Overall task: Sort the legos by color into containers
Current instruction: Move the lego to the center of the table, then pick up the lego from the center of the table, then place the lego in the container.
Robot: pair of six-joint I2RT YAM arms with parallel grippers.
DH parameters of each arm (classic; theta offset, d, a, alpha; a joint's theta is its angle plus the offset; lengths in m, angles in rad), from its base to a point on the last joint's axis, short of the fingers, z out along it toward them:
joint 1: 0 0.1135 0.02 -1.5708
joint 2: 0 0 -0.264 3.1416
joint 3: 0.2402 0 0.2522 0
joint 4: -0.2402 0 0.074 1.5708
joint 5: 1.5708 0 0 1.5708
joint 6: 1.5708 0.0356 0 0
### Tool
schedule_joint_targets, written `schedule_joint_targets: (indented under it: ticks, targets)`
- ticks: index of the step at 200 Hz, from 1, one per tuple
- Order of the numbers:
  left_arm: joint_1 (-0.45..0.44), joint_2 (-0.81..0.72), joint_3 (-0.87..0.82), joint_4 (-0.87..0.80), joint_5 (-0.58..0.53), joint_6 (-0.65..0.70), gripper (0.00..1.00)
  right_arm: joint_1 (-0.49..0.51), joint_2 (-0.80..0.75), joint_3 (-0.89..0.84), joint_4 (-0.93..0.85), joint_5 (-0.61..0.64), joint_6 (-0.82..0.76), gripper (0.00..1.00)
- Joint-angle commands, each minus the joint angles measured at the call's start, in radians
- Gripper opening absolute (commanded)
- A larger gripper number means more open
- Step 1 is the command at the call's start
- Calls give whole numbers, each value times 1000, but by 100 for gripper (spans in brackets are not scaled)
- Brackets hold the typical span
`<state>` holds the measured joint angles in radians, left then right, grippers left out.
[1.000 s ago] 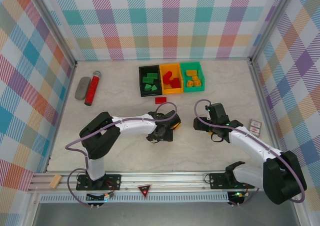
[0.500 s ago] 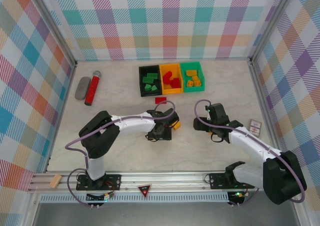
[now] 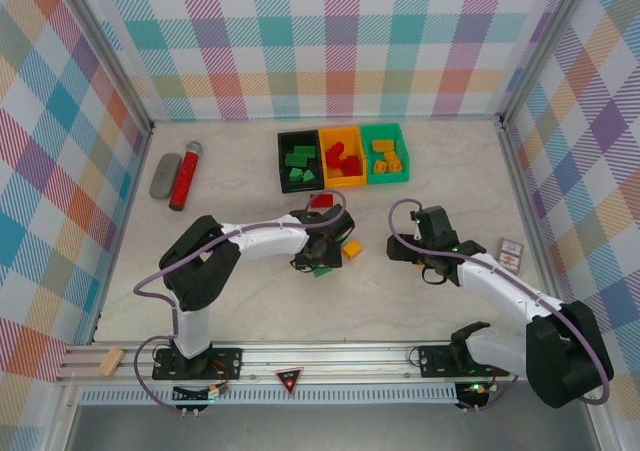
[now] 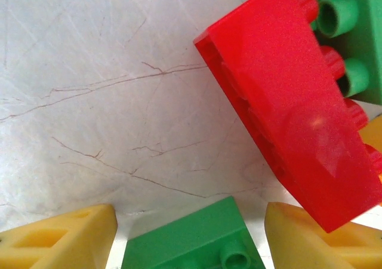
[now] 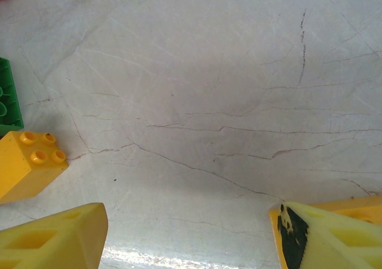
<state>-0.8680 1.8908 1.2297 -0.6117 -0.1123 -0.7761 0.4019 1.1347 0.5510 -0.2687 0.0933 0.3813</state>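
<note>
Left hand is down over the loose bricks in the middle of the table. Its fingers are spread, with a green brick sitting right between them. Slivers of table show on either side, so I'd call it lined up, not pinched. Just past it a red brick lies slantwise, with a second green brick behind it.

Right hand hovers spread and empty with a yellow brick under one finger, likely parked there to leave the left arm room. Its camera picks up another yellow brick off to one side.

From above, the arm covers most of that cluster, but that view gives the bins in a row near the far edge. The black bin holds greens, the orange bin reds and the green bin yellows. So this green one looks bound for black. Only the wrist camera shows that finger gap.
</note>
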Motion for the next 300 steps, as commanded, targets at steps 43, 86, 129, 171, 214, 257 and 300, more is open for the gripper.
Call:
schedule_joint_targets:
  ticks: [43, 86, 129, 171, 214, 257, 300]
  targets:
    - [6, 12, -44, 96, -5, -8, 67, -6, -19, -12, 20, -8, 11, 76]
    - [-50, -15, -76, 91, -22, -28, 67, -6, -24, -14, 22, -7, 13, 76]
    - [-58, 5, -67, 99, -10, -35, 62, -6, -29, -17, 20, -7, 13, 76]
    - [-64, -10, -60, 88, -25, -36, 56, -6, -35, -20, 23, -7, 12, 76]
    - [-63, -68, -41, 34, -82, -25, 56, -6, -33, -19, 25, -10, 11, 76]
    - [-33, -108, 35, -21, -105, 28, 56, -6, -33, -19, 26, -15, 10, 76]
    - [86, -88, 232, -123, -113, 149, 56, -6, -32, -20, 31, -22, 6, 76]
